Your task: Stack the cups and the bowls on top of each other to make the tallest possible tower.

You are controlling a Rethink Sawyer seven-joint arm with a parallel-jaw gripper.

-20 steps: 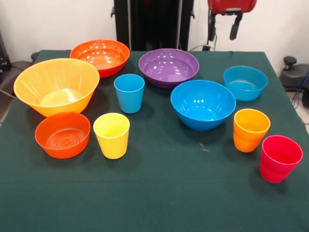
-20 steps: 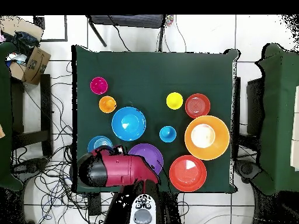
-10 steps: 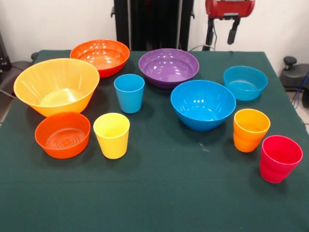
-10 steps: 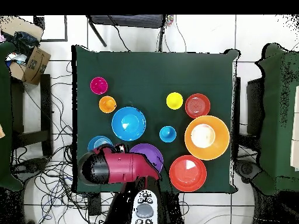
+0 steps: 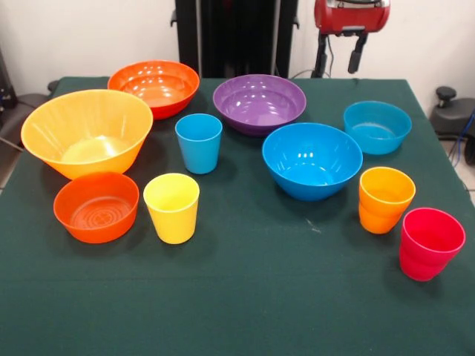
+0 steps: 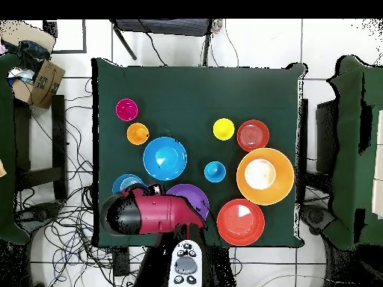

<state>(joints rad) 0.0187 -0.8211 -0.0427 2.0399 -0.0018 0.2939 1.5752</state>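
All cups and bowls stand apart and upright on the green table (image 5: 245, 297). On the left are the big yellow-orange bowl (image 5: 87, 132), wide orange bowl (image 5: 154, 85), small orange bowl (image 5: 96, 206), yellow cup (image 5: 172, 208) and blue cup (image 5: 199, 142). On the right are the purple bowl (image 5: 259, 102), big blue bowl (image 5: 312, 159), small teal-blue bowl (image 5: 377, 126), orange cup (image 5: 385, 199) and pinkish red cup (image 5: 430, 242). My gripper (image 5: 340, 59) hangs open and empty, high over the table, between the purple and teal-blue bowls. In the overhead view the red arm (image 6: 146, 213) hides it.
The robot's black pedestal (image 5: 236, 37) stands behind the table's far edge. In the overhead view cables lie on the floor and a cardboard box (image 6: 41, 82) sits to the left of the table. Another green surface (image 6: 359, 149) stands at the right.
The gripper has shifted a little to the left in the front view. The cups and bowls have not moved.
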